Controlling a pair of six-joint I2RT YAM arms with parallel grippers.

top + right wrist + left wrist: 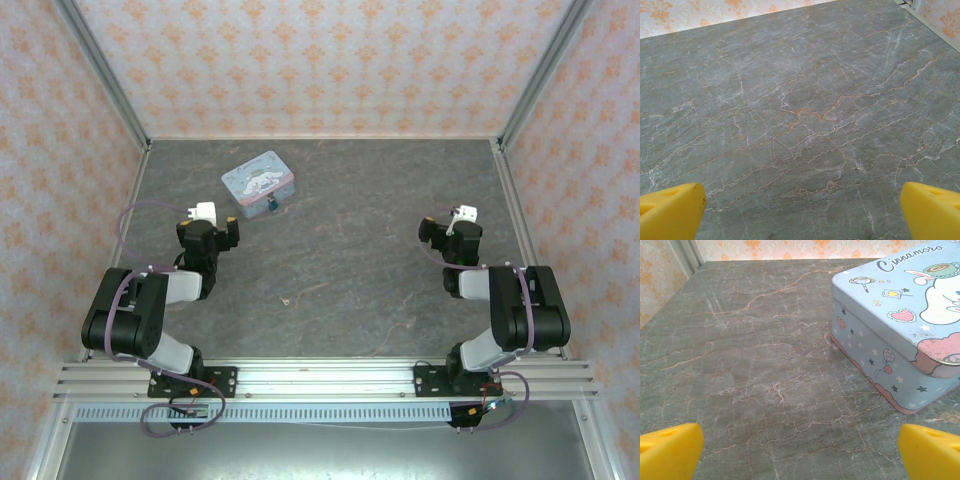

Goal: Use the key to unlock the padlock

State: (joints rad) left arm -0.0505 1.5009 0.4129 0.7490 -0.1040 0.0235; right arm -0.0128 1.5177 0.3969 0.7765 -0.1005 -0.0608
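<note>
The tiny dark teal padlock [271,204] hangs on the near side of the light blue cartoon tin [260,182]. A thin pale key [286,299] lies alone on the floor between the two arms, nearer the front. My left gripper [212,228] hovers just left of and below the tin, open, its yellow fingertips [670,452] spread wide over bare floor; the tin [890,325] stands ahead to the right. My right gripper [448,232] is far right, open, with its yellow fingertips [932,212] over bare floor.
Patterned walls with metal corner posts [105,75] enclose the floor on three sides. The aluminium rail [320,378] carrying both arm bases runs along the near edge. Open marbled floor lies between the arms.
</note>
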